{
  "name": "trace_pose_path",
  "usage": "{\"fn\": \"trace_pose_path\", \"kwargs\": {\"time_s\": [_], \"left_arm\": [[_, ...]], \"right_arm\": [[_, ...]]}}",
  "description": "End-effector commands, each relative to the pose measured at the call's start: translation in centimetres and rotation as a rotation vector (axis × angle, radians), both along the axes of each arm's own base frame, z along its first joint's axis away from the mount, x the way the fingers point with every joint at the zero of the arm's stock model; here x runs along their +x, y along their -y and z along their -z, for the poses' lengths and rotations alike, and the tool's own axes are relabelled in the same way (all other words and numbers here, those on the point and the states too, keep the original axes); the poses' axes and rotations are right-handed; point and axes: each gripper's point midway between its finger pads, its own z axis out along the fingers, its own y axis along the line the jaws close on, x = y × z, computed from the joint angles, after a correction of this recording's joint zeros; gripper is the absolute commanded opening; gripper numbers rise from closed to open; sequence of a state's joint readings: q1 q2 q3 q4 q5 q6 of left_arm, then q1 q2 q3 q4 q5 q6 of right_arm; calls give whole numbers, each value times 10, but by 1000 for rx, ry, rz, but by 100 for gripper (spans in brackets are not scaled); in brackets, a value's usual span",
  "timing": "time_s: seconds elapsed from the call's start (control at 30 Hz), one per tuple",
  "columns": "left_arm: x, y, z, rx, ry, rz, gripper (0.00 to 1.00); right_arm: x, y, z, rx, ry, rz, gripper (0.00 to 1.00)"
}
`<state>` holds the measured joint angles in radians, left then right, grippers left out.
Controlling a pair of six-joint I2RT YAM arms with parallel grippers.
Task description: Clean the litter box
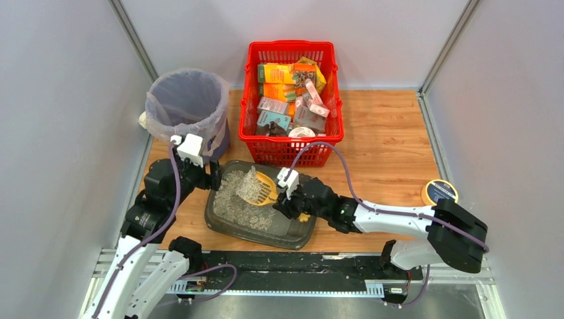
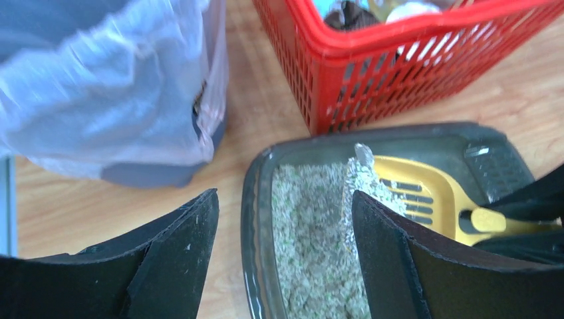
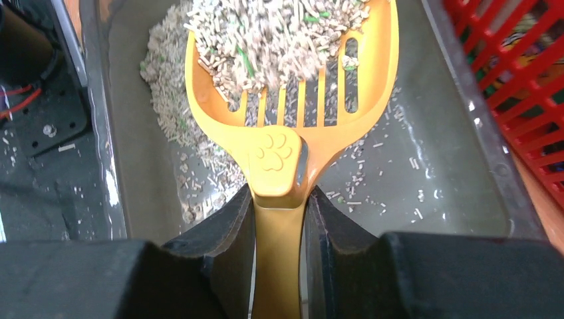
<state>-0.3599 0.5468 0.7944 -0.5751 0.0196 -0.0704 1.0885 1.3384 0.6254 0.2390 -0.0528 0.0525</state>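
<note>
The litter box (image 1: 290, 229) sits by the red basket (image 1: 266, 143) of small boxes (image 1: 292, 100), grey litter (image 1: 243, 206) inside. The right gripper (image 3: 279, 212) pinches the yellow scoop (image 3: 279, 153), heaped with litter. The left gripper (image 2: 284, 219) is spread wide, empty. What is in the bin (image 1: 186, 106) is unclear.

A wooden table (image 1: 386, 146) with a warm, pale grain fills the bay. Plain grey walls close it in on three sides: the back wall (image 1: 299, 26), the left wall (image 1: 60, 100) and the right wall (image 1: 512, 100). A slim metal post runs up each back corner, the left post (image 1: 133, 36) and the right post (image 1: 452, 36). A black rail (image 1: 292, 266) lies along the table's near edge. The light is soft and even, and the shadows are faint.
</note>
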Motion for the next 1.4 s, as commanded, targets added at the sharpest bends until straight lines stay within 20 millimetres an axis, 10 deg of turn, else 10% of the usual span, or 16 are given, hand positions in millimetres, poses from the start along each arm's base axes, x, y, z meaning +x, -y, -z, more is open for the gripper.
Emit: {"fn": "trace_pose_path", "kwargs": {"time_s": [0.0, 0.2, 1.37], "left_arm": [[23, 3, -60, 11, 172, 3, 81], [36, -2, -81, 63, 257, -21, 81], [30, -23, -60, 100, 306, -108, 81]], "right_arm": [[23, -8, -34, 175, 64, 143, 0], [7, -15, -45, 174, 135, 176, 0], [-15, -26, -29, 231, 5, 308, 0]]}}
